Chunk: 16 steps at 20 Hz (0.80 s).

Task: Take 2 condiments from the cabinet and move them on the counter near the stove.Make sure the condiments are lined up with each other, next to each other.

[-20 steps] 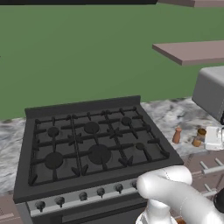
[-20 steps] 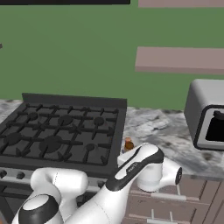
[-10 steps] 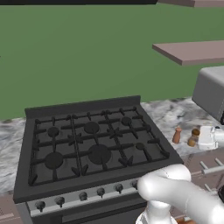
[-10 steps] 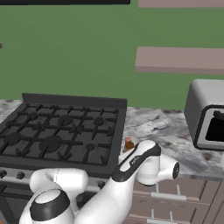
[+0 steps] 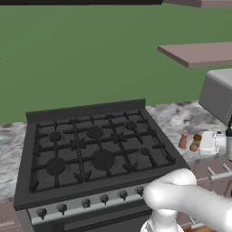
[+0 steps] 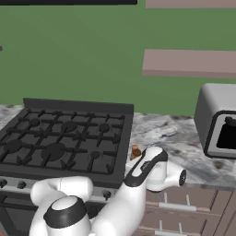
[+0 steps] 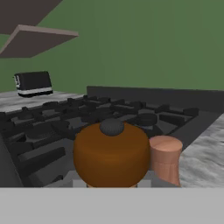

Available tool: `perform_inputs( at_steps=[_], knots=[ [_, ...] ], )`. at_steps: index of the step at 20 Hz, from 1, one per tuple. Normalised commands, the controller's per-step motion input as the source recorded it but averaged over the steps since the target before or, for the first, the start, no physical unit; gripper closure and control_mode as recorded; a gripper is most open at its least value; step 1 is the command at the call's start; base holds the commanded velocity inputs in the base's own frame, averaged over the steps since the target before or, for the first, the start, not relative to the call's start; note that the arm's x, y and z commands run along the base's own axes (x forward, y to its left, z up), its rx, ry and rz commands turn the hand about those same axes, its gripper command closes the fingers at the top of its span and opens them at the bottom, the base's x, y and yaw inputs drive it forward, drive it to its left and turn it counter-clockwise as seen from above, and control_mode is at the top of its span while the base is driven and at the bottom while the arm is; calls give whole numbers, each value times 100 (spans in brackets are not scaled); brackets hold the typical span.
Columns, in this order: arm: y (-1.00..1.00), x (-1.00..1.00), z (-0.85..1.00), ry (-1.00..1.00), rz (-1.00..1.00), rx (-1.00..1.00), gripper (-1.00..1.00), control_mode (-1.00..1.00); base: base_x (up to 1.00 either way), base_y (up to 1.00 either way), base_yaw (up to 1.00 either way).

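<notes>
Bottles (image 5: 183,140) (image 5: 195,142) are standing side by side on surface (image 5: 181,122) right of stove (image 5: 97,149); end effector (image 5: 209,141) is moving the darker one along, held between its fingers.

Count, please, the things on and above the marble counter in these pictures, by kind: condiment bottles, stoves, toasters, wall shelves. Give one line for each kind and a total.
Condiment bottles: 2, a reddish-orange one and a darker brown one beside it
Stoves: 1
Toasters: 1
Wall shelves: 2
Total: 6
</notes>
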Motion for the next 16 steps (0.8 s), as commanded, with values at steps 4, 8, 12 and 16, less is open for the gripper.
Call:
perform_inputs(
  at_steps=[4,8,12,16],
  knots=[
    [0,24,-23,0,0,0,100,-100,0,0,0],
    [0,24,-18,0,0,0,100,-100,0,0,0],
    [0,24,-20,0,0,0,100,-100,0,0,0],
    [0,23,-20,0,0,0,100,-100,0,0,0]
  ],
)
